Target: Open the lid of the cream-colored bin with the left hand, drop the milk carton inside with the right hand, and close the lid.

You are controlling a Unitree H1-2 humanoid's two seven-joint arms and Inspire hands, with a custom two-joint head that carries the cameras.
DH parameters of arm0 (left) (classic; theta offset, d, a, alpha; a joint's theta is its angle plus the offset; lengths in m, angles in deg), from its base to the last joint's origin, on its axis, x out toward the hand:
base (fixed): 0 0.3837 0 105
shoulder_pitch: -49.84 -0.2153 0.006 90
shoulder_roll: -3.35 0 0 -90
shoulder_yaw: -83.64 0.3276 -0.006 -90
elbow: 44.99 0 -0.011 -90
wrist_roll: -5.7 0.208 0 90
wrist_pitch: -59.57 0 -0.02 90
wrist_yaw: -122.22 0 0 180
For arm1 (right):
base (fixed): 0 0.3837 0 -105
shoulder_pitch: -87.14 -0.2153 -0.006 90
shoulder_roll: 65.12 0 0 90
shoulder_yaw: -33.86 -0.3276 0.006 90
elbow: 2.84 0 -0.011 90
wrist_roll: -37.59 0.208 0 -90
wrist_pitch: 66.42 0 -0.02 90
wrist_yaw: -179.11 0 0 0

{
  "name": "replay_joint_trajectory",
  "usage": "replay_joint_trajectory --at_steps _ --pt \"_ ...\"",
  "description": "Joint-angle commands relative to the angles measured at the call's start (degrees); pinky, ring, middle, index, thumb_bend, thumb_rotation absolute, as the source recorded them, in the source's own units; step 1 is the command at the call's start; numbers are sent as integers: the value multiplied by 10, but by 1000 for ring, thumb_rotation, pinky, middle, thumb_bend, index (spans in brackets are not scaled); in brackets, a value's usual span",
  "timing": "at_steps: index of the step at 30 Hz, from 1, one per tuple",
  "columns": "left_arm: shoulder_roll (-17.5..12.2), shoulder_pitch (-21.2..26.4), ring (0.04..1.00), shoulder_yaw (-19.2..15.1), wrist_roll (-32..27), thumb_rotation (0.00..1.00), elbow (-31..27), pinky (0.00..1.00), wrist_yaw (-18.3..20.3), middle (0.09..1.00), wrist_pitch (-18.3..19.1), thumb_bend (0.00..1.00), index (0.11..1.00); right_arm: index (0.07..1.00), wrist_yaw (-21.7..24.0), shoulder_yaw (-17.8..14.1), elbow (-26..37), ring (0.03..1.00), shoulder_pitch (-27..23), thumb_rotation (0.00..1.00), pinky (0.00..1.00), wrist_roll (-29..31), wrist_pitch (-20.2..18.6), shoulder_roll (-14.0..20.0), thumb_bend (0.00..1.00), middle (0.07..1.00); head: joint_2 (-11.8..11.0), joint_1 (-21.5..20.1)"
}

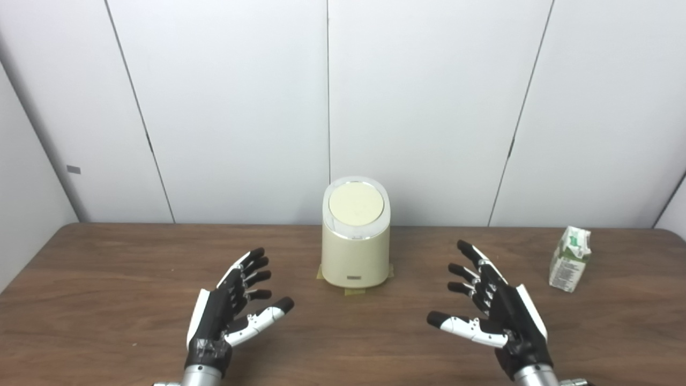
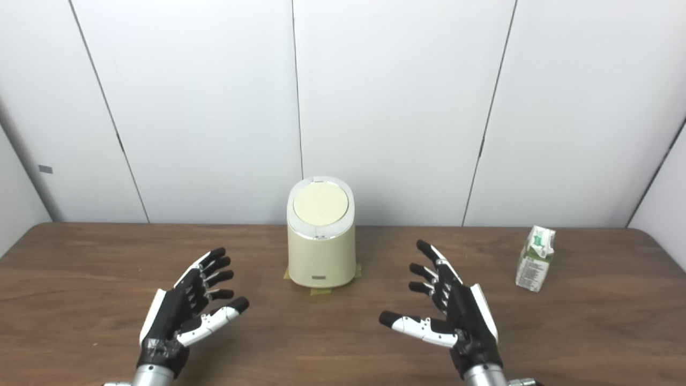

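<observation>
The cream-colored bin (image 1: 356, 252) stands upright at the middle back of the wooden table (image 1: 107, 279), its round lid (image 1: 356, 205) shut. The white and green milk carton (image 1: 570, 259) stands upright far right; it also shows in the right eye view (image 2: 535, 258). My left hand (image 1: 233, 300) is open and empty over the table, front left of the bin. My right hand (image 1: 490, 305) is open and empty, front right of the bin and left of the carton. Neither hand touches anything.
Yellowish tape (image 1: 355, 292) sticks out from under the bin's base. White wall panels (image 1: 429, 107) close off the table's back edge. Bare wood lies between the hands and around the carton.
</observation>
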Motion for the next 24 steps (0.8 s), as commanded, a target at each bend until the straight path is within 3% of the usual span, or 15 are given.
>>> replay_joint_trajectory --at_steps 1,14,18,21,24 --pt "0 23 812 1 5 219 -12 691 -4 860 -16 821 869 898 -1 -1 14 850 -19 182 747 1 27 3 781 959 0 1" --pt "0 23 823 3 19 227 -9 740 -7 863 -24 811 871 900 -1 0 11 849 -21 179 750 -2 29 4 782 958 -1 2" --pt "15 23 835 -1 16 254 -8 701 -19 893 -23 809 901 897 -3 2 10 845 -23 176 741 -6 25 3 787 955 -8 1" --pt "31 25 926 4 53 356 -17 827 -43 976 -3 846 988 899 0 2 7 840 -24 173 739 -4 28 5 783 954 -8 5" --pt "33 43 980 9 80 390 -18 911 -53 997 15 904 999 905 3 0 -2 844 -26 174 742 3 37 7 773 962 -9 8"
